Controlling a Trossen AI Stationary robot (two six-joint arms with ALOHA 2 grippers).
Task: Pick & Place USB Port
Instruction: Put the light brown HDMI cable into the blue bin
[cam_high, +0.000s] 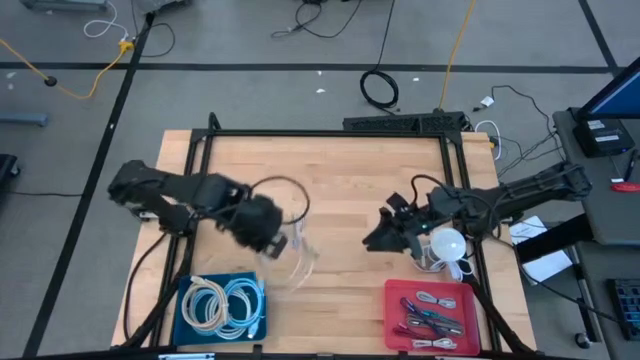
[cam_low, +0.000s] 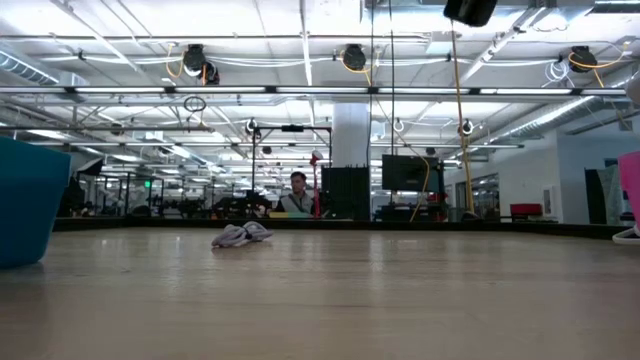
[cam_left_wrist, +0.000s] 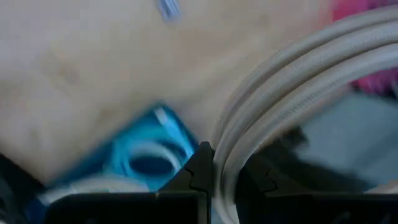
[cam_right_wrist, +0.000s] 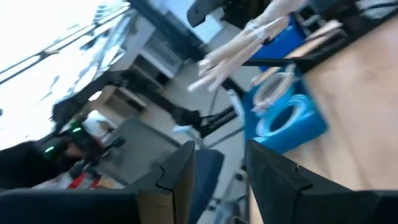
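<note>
Pinching a white cable (cam_left_wrist: 280, 106) above the bare table, left pincer (cam_high: 268, 232); right pincer (cam_high: 378, 238) spread.

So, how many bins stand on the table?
2: a blue bin near the front edge on the left arm's side, holding coiled white cables, and a red bin on the right arm's side, holding small cables.

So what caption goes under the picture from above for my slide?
Left gripper carries a white cable above the bare table; right gripper waits by the red bin.
</note>
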